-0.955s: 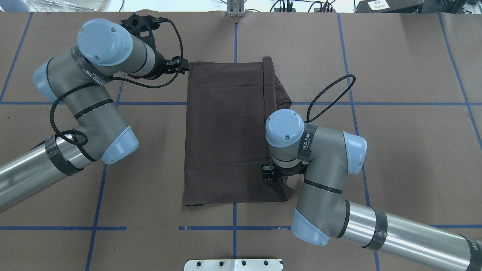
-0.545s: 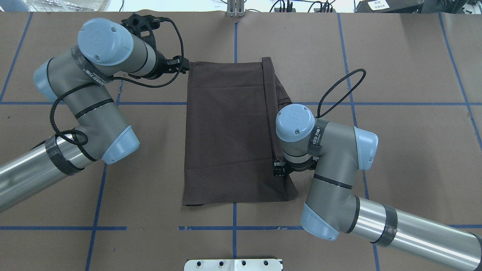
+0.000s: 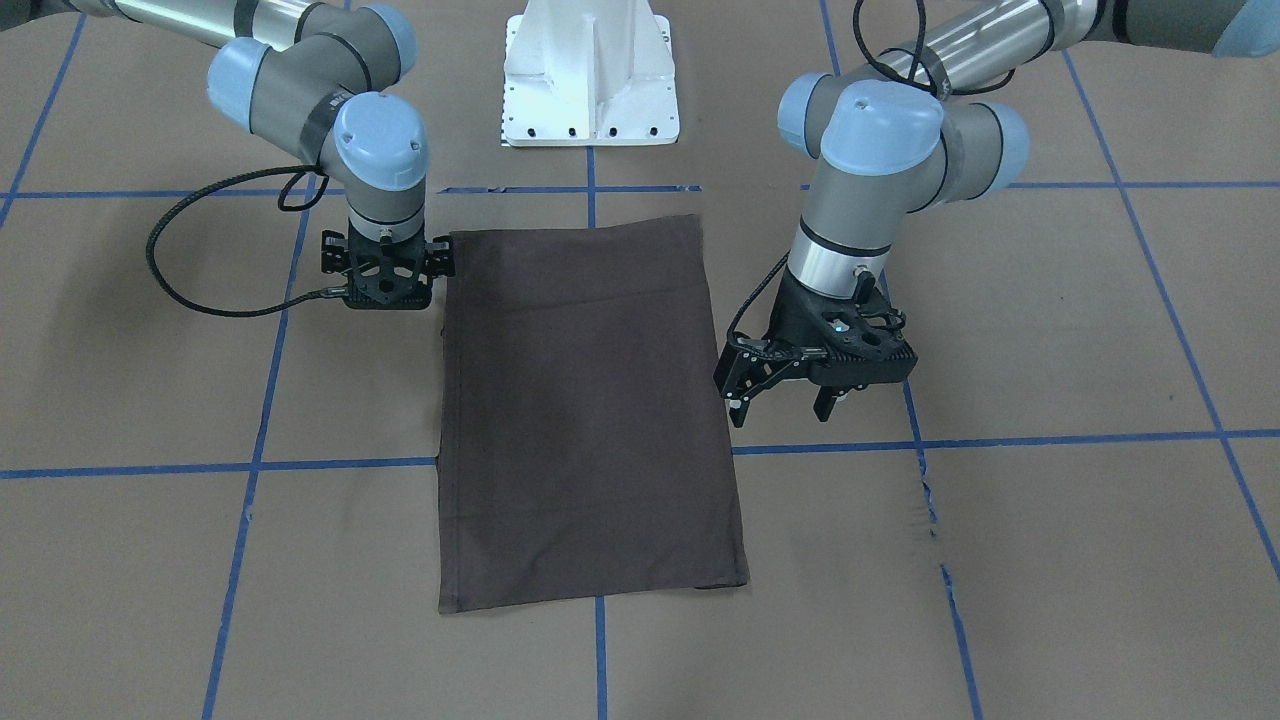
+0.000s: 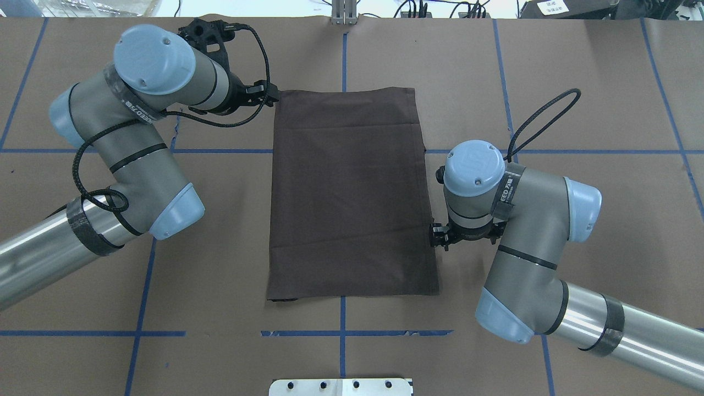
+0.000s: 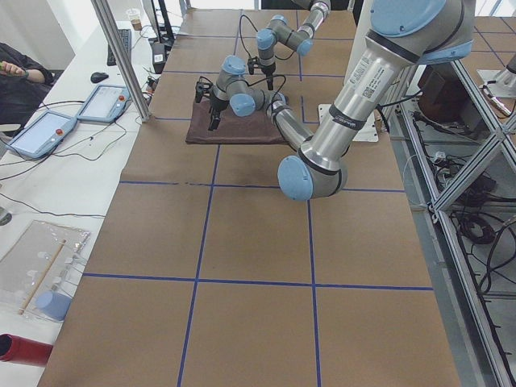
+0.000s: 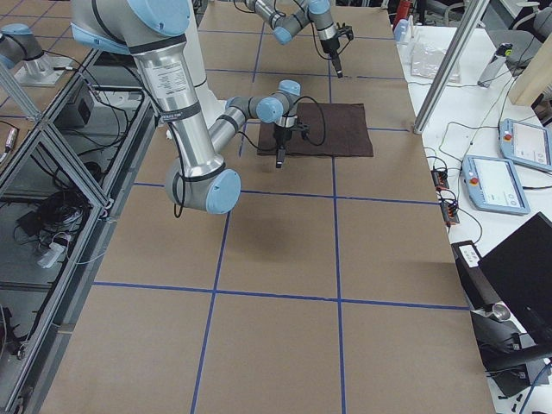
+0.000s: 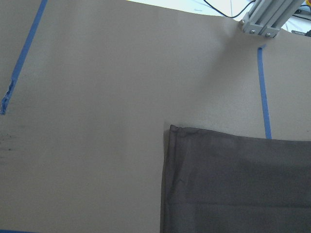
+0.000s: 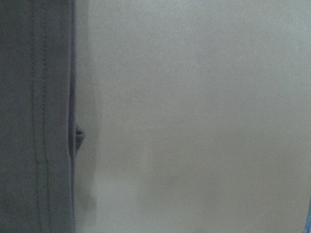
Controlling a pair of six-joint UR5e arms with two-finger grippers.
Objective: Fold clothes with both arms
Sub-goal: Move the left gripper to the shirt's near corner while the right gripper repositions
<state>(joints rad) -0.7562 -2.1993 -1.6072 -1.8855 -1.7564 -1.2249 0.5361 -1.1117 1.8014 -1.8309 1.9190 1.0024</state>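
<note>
The dark brown T-shirt (image 4: 349, 192) lies flat on the table, folded into a tall rectangle; it also shows in the front view (image 3: 590, 410). My left gripper (image 4: 268, 96) hangs open and empty above the table by the shirt's far left corner, with its fingers spread in the front view (image 3: 780, 402). The left wrist view shows that corner (image 7: 233, 184). My right gripper (image 4: 440, 240) points down just off the shirt's right edge (image 8: 34, 121), apart from the cloth. Its fingers show in the front view, and it is open.
The table is brown paper with a blue tape grid. The white pedestal base (image 3: 590, 80) stands at the near edge and an aluminium post (image 4: 344, 14) at the far edge. Pendants (image 5: 40, 133) lie on a side bench.
My right gripper has moved right, from over the shirt to beside its right edge. The shirt's right part, bunched in a raised fold before, now lies spread flat. The left arm has barely moved.
</note>
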